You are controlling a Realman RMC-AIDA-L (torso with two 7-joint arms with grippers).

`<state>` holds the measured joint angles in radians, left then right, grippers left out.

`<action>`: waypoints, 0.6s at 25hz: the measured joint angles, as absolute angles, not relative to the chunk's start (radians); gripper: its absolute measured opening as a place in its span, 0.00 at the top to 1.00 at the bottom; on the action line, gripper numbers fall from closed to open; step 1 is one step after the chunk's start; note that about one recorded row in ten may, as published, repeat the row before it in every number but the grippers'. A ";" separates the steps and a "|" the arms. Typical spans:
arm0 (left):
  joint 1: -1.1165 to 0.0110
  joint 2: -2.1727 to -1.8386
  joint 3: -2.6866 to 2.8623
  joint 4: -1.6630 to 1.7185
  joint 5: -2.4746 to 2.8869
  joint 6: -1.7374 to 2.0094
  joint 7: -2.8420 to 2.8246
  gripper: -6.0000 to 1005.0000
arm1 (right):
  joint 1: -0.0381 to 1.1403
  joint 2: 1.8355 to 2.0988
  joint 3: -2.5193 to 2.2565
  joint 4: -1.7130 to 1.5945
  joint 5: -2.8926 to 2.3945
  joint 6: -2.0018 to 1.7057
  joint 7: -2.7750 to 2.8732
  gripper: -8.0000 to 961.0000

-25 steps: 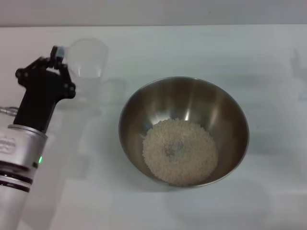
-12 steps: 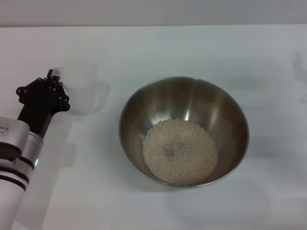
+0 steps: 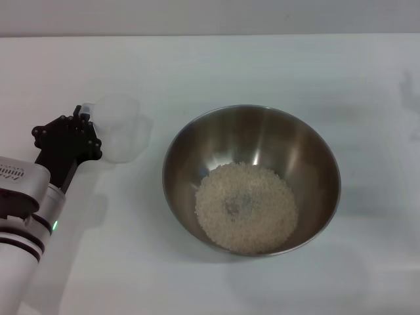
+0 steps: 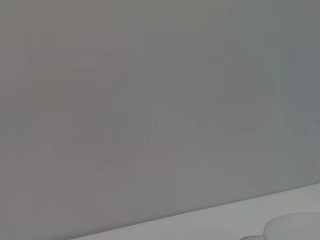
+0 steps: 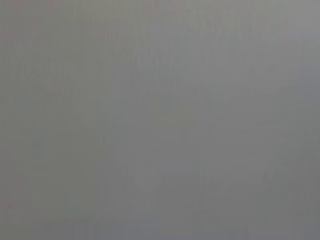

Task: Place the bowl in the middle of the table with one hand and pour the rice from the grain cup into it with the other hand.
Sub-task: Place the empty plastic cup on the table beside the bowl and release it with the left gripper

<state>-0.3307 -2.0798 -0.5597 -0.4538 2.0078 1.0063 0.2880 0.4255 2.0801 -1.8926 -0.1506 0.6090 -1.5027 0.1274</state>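
The steel bowl (image 3: 251,178) stands in the middle of the white table (image 3: 275,65). A round heap of rice (image 3: 246,207) lies on its bottom. The clear grain cup (image 3: 119,128) looks empty and is low at the table to the left of the bowl, apart from it. My left gripper (image 3: 80,125) is at the cup's left side, shut on its edge. A pale rounded shape at the corner of the left wrist view (image 4: 295,227) may be the cup. My right gripper is out of view.
The left arm's silver forearm (image 3: 23,216) reaches in from the lower left corner. The table's far edge (image 3: 210,34) meets a grey wall. The right wrist view shows only plain grey.
The left gripper has lowered the empty cup from a raised position down to the table left of the bowl. The bowl and the rice have not moved.
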 joint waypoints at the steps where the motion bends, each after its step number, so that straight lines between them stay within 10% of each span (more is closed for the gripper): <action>1: -0.331 -2.080 -0.559 -0.454 2.008 1.006 0.288 0.92 | 0.426 2.080 -1.893 -0.150 0.609 -1.503 0.127 0.45; 9: -0.319 -2.077 -0.552 -0.458 2.013 1.006 0.277 0.91 | 0.429 2.078 -1.893 -0.146 0.608 -1.503 0.127 0.45; 15: -0.287 -2.075 -0.545 -0.462 2.017 1.017 0.275 0.73 | 0.433 2.076 -1.893 -0.145 0.606 -1.498 0.127 0.45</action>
